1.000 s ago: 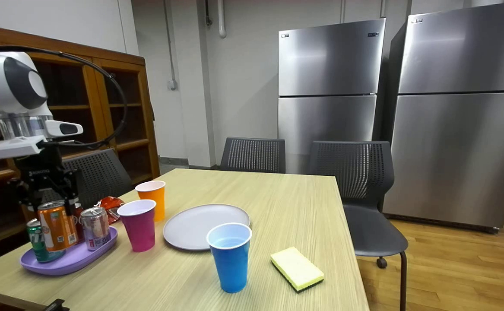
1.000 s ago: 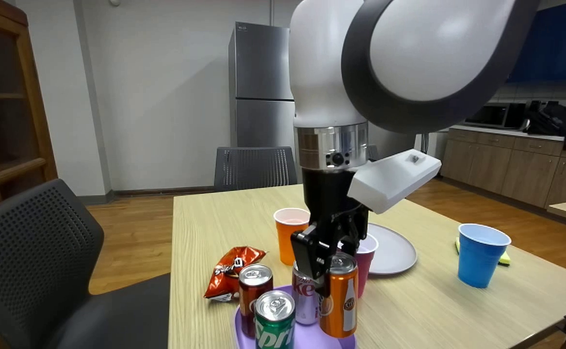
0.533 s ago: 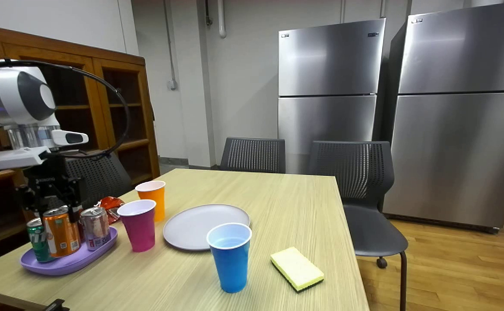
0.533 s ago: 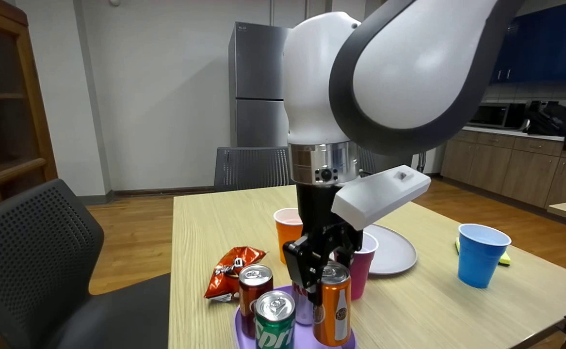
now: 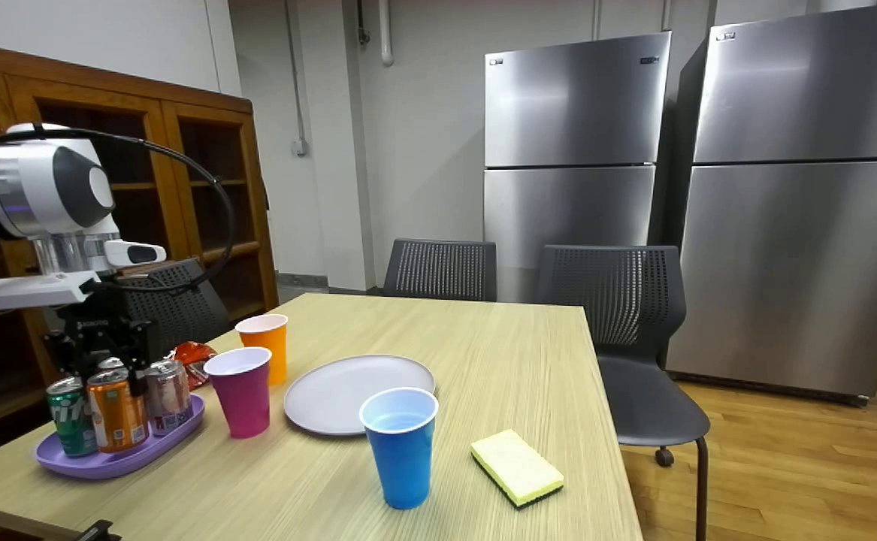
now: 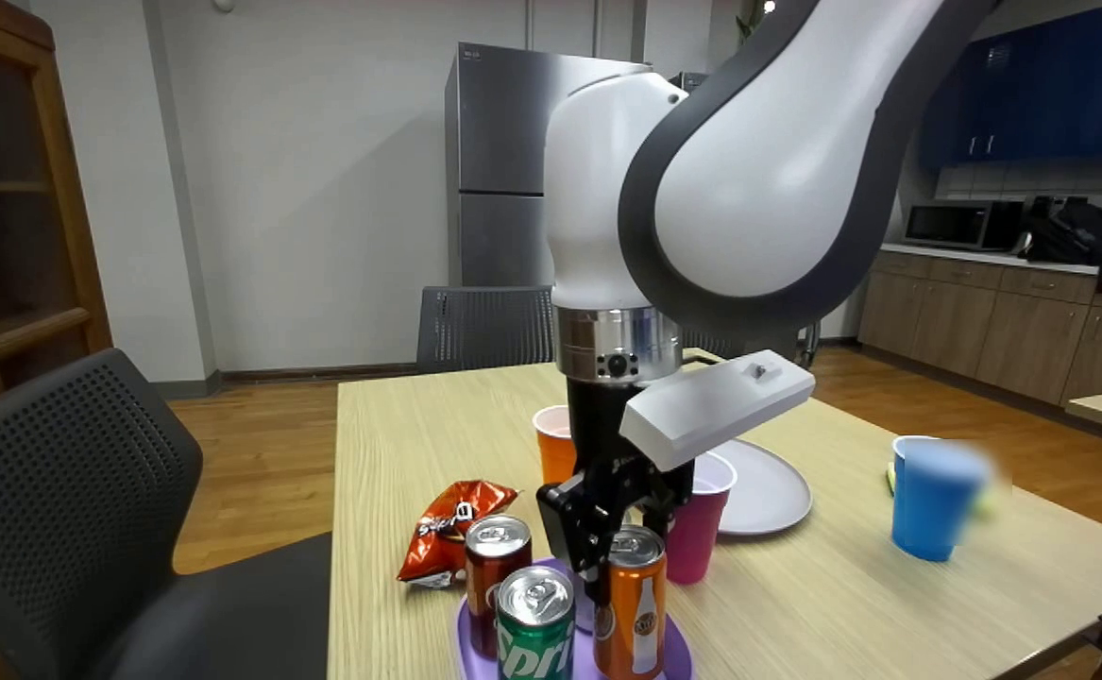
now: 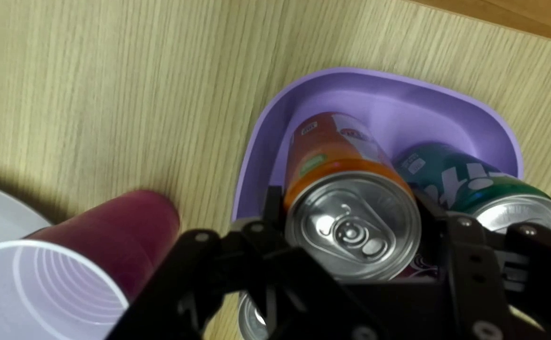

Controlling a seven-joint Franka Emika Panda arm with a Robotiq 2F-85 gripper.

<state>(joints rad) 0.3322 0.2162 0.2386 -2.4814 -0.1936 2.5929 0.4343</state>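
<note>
Lower than before, the hand (image 5: 113,379) had come down, pinching the orange can (image 5: 118,422) over the purple tray (image 5: 96,469) in an exterior view. In an exterior view, a green can (image 6: 535,631) stood near the hand; in the wrist view, a magenta cup (image 7: 131,231) stood left of it.

Tight round my gripper (image 7: 349,203): green can (image 7: 478,182) just beside it, can't tell if touching; red can (image 6: 492,590) & silver can (image 5: 167,394) block the side twd the chips bag (image 6: 456,529). Best room I've got: bare floor of the tray (image 7: 412,118) past the orange can (image 7: 351,189), upper part of wrist view. Btwn tray & pink cup (image 7: 119,231) there's a narrow strip of table (image 7: 204,179), widening at upper L of that view; cup's the obst. there.
</note>
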